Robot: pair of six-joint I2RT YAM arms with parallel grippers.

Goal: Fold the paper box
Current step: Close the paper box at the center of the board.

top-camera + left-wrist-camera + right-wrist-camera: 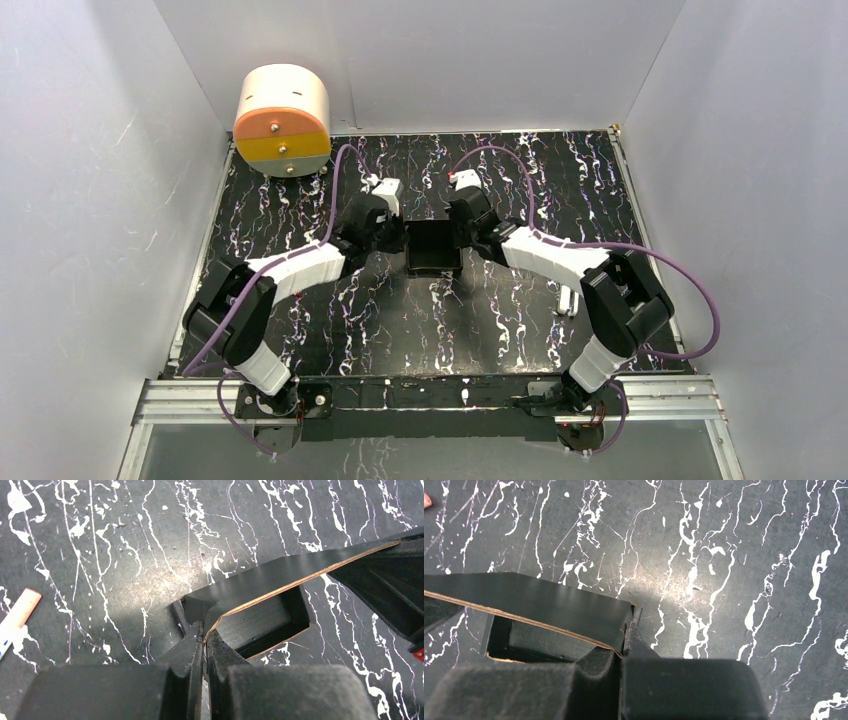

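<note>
Paper box point(433, 248) at mid-surface point(500, 320), one flap pinched at both ends.

The left pincer point(205, 632) and right pincer point(624, 641) are each closed tight on opposite ends of the same thin card flap. The box sits between them with its opening upward. Its long axis appears to run left to right along the held flap, though the outline is close to square. Risk: if the arms pull unevenly, the card may tear at a pinch point, buckle off its crease, or drag the box askew.
</note>
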